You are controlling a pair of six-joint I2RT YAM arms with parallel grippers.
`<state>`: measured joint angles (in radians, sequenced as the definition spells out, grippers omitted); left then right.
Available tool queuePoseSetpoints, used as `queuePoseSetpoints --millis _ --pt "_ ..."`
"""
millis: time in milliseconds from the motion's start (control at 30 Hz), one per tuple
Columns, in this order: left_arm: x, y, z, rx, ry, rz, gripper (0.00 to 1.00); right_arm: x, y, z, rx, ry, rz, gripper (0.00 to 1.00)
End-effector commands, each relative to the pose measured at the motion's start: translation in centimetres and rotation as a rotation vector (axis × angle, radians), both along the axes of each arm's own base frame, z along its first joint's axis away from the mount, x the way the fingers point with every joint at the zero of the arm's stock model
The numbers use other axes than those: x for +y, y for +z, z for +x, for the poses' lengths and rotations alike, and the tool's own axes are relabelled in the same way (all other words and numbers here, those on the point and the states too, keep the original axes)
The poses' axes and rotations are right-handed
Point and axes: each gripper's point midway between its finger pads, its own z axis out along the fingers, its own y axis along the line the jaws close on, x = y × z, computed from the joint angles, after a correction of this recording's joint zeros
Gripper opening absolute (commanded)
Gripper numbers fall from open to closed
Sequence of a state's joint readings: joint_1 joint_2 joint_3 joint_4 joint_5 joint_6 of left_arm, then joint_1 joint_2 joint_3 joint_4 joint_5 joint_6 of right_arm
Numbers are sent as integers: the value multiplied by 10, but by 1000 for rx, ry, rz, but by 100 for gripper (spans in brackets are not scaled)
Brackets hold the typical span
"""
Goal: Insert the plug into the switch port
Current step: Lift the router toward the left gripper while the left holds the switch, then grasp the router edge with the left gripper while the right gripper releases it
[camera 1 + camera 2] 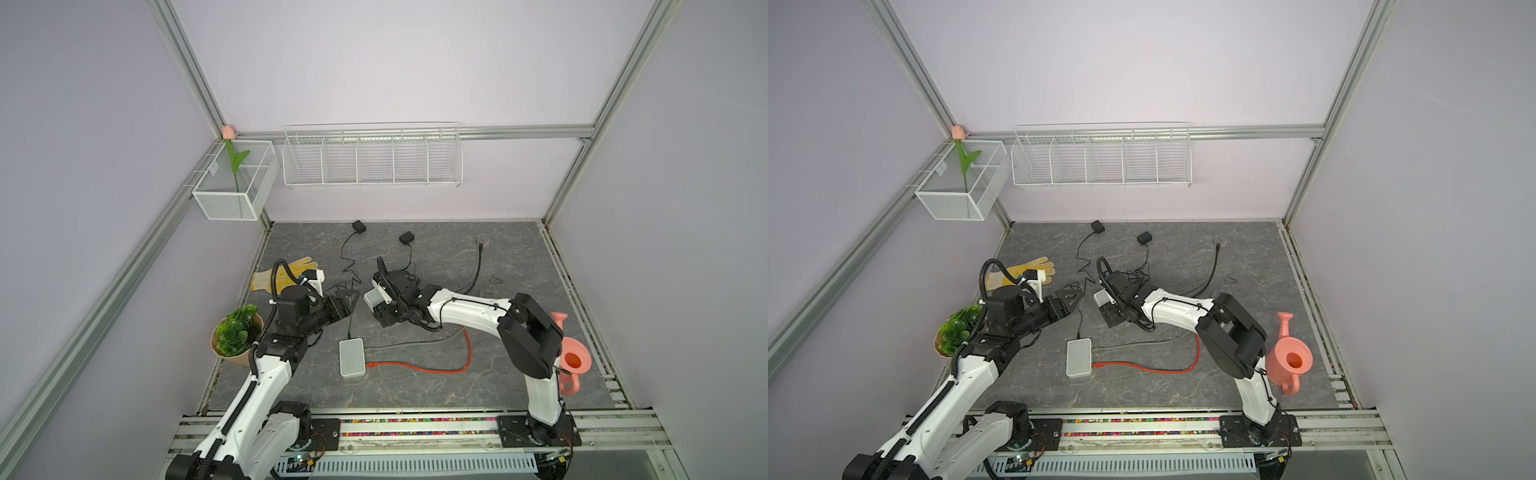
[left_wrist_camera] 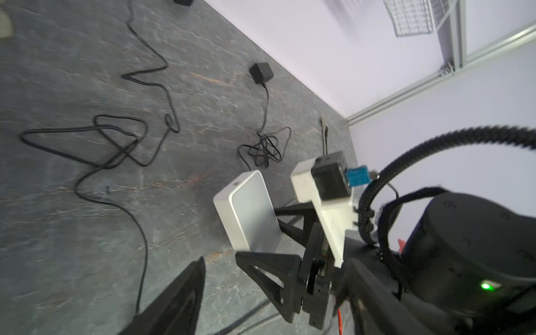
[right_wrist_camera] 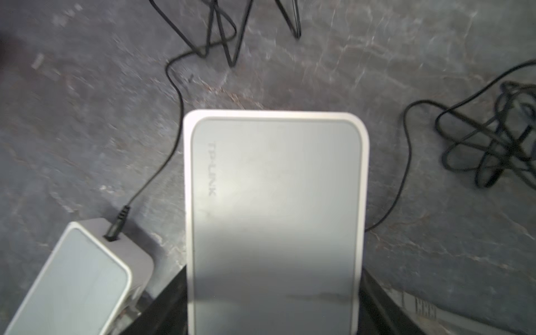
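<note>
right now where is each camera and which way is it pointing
top views: high over the table front, looking down; both arms, left gripper and right gripper show.
left wrist: faces across the table at the TP-Link switch in the right gripper; both own fingers show.
right wrist: looks down along that switch; own fingers flank it.
shared: both wrist views show the TP-Link switch.

Held switch (image 3: 275, 217): white TP-LINK box, grey top, raised off the table, clamped in the right gripper (image 3: 273, 269).
Table switch (image 1: 352, 357): same type, lying flat.
Plug (image 3: 116, 227): black barrel, seated in the table switch's end port.
Second black lead (image 3: 406, 150): passes behind the held switch, end hidden.
</note>
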<state>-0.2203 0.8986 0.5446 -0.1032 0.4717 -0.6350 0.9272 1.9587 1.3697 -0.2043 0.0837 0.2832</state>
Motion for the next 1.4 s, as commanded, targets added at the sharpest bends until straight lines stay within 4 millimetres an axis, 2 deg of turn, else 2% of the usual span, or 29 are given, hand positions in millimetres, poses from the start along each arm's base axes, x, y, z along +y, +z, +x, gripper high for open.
queuePoseSetpoints --millis 0,133,367,567,867,933,1067,1300,1367 --pt "-3 14 3 -55 -9 -4 76 15 42 9 -82 -35 191 16" --pt "-9 14 0 -56 -34 -7 77 15 57 8 -100 -38 233 15" --pt "-24 2 0 -25 -65 3 77 16 84 2 -144 -37 300 14" --pt "-31 -6 7 -4 -71 -13 77 15 94 -10 -180 -30 302 13" --pt "-39 -5 18 -3 -71 -39 74 21 99 -30 -219 -4 284 13" --pt "-41 -6 19 -1 -78 -40 67 21 100 -31 -223 -5 286 13" --pt "-45 -9 18 7 -97 -51 37 20 103 -33 -226 -9 300 14" --pt "-48 -11 14 1 -116 -78 7 22 105 -35 -216 0 313 16" --pt "-47 -10 13 -6 -114 -66 0 21 106 -35 -214 0 312 21"
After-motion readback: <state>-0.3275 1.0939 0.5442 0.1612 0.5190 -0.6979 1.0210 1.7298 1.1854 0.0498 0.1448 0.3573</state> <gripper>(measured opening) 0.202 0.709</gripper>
